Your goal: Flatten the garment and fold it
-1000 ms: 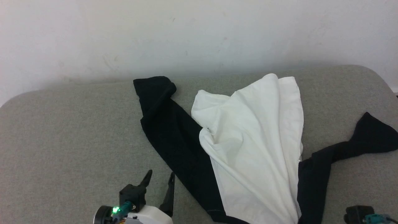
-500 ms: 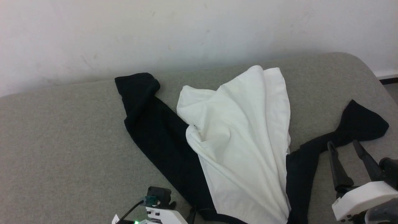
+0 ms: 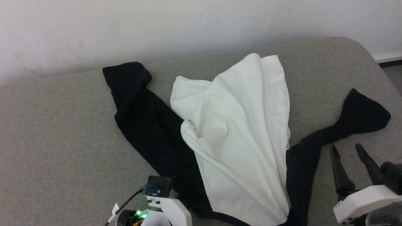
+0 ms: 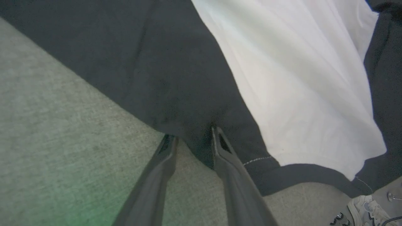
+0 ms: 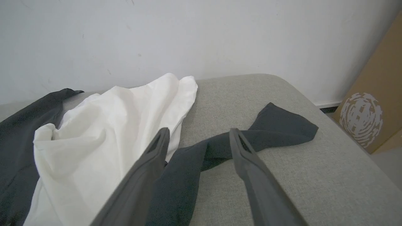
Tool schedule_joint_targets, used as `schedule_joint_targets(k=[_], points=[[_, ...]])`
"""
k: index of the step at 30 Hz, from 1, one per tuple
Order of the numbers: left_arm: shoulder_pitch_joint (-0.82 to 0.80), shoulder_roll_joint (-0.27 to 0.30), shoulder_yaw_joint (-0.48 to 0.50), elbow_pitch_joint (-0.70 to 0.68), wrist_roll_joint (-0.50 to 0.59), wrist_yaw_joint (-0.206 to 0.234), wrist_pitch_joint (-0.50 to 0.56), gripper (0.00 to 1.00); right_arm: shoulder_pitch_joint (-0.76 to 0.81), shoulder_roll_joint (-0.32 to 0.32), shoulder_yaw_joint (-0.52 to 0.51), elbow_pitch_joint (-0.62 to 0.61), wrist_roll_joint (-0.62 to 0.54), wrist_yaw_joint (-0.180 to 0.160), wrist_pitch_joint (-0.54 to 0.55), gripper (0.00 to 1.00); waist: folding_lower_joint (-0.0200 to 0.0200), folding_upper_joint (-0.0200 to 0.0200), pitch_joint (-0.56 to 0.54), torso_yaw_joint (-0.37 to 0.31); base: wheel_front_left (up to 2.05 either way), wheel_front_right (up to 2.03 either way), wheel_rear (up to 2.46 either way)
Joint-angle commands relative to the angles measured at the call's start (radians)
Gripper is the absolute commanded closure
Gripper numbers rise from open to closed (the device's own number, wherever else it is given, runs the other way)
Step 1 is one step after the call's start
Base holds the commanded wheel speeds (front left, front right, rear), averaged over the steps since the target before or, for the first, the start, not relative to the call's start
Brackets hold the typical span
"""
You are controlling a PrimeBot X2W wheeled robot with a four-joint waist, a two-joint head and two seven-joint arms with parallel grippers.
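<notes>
Risk lies mostly with the left gripper (image 4: 191,138). Its jaws stand apart, not clenched, and only the near edge of the black cloth lies between their tips. I judge that if they shut so shallow, the edge may slip out on the pull, or one finger may catch the grey cushion (image 3: 56,131) as well. The right gripper (image 3: 345,147) has its jaws fully released and holds nothing. The twisted black sleeve (image 5: 276,125) lies just ahead of these jaws, and a grasp at its narrow part would keep the twist. The garment (image 3: 235,141) lies crumpled on the cushion, ahead of both jaws and between them. Its white body is bunched in long folds, and the other black sleeve runs away beyond the left jaws.
</notes>
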Motion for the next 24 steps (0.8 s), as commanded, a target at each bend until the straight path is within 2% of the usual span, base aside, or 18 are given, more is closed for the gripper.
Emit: schedule_joint_targets(k=[1,7,17,20,24], points=[[0.021,-0.005,-0.008,0.055,-0.016,-0.010,0.012,1.00,-0.020,0.001,-0.006,0.007,-0.008,-0.001,-0.009,0.00,0.0001,0.0000,-0.005,0.013,0.00,0.00,0.00],[0.042,0.022,0.038,0.040,-0.019,0.010,-0.066,1.00,-0.002,-0.013,-0.024,0.045,-0.006,-0.001,0.037,0.00,0.0001,0.0000,-0.043,0.067,0.00,0.00,0.00],[0.189,0.122,0.145,-0.115,-0.045,0.090,-0.131,1.00,0.058,-0.011,-0.118,0.128,0.002,-0.001,0.256,0.00,0.0001,0.0000,-0.095,0.180,0.00,0.00,0.00],[0.220,0.133,0.148,-0.132,-0.054,0.096,-0.124,1.00,0.064,-0.009,-0.160,0.156,-0.014,-0.001,0.341,0.00,0.0001,0.0000,-0.096,0.208,0.00,0.00,0.00],[0.235,0.130,0.119,-0.114,-0.051,0.086,-0.108,1.00,0.007,-0.024,-0.254,0.169,-0.040,-0.001,0.386,0.00,0.0001,0.0000,-0.086,0.232,0.00,0.00,0.00]])
